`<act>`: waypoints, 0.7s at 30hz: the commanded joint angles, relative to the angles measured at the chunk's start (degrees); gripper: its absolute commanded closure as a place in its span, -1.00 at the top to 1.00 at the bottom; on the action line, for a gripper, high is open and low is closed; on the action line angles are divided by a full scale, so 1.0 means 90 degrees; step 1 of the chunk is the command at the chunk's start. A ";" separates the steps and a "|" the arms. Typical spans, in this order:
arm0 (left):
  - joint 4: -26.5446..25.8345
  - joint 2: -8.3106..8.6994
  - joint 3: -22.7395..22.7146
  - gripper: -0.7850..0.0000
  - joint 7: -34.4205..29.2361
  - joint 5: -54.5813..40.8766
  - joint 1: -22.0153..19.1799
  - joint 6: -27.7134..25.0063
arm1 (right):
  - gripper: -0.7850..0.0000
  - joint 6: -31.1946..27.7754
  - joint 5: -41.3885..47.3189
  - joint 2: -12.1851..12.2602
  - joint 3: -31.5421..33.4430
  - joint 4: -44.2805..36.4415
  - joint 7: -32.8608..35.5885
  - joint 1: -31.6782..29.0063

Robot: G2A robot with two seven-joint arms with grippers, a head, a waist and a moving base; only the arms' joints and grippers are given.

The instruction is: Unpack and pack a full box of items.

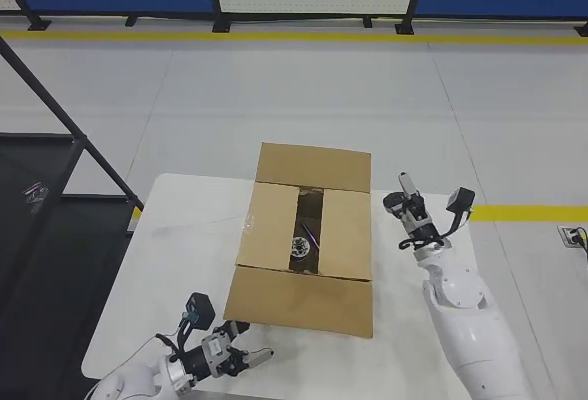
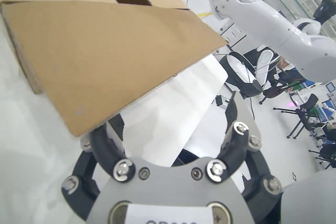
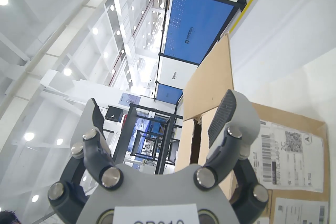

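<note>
Left pincer [image 1: 252, 345] spread, white table [image 1: 184, 250], pale floor [image 1: 274, 90]

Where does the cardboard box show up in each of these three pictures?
Top view: cardboard box at the centre of the white table, flaps spread.
Left wrist view: cardboard box, its flap right by the left tool.
Right wrist view: its labelled side and raised flap lie beyond the right tool.
Shared landmark: the white table.
</note>
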 commanded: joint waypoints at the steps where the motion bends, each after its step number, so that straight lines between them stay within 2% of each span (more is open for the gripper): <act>1: -0.0129 0.0015 0.0003 1.00 0.0040 0.0013 -0.0029 -0.0014 | 1.00 0.0105 -0.0100 -0.0050 -0.0160 0.0328 -0.0207 0.0302; 7: -0.0462 0.0042 0.0010 1.00 0.0247 -0.0083 -0.0094 0.0089 | 1.00 -0.0067 -0.0424 -0.0236 -0.0605 0.1674 -0.0944 0.1234; 13: -0.0623 0.0044 0.0035 1.00 0.0555 -0.0144 -0.0283 0.0430 | 1.00 -0.0100 -0.0794 -0.0492 -0.1092 0.3050 -0.1615 0.2048; 16: -0.0635 0.0042 0.0062 1.00 0.0676 -0.0170 -0.0380 0.0636 | 1.00 -0.0101 -0.0813 -0.0628 -0.1269 0.3555 -0.1684 0.2343; 21: -0.0551 0.0025 0.0181 1.00 0.0936 -0.0018 -0.0506 0.1011 | 1.00 -0.0287 -0.0694 -0.0821 -0.1457 0.4123 -0.1382 0.2680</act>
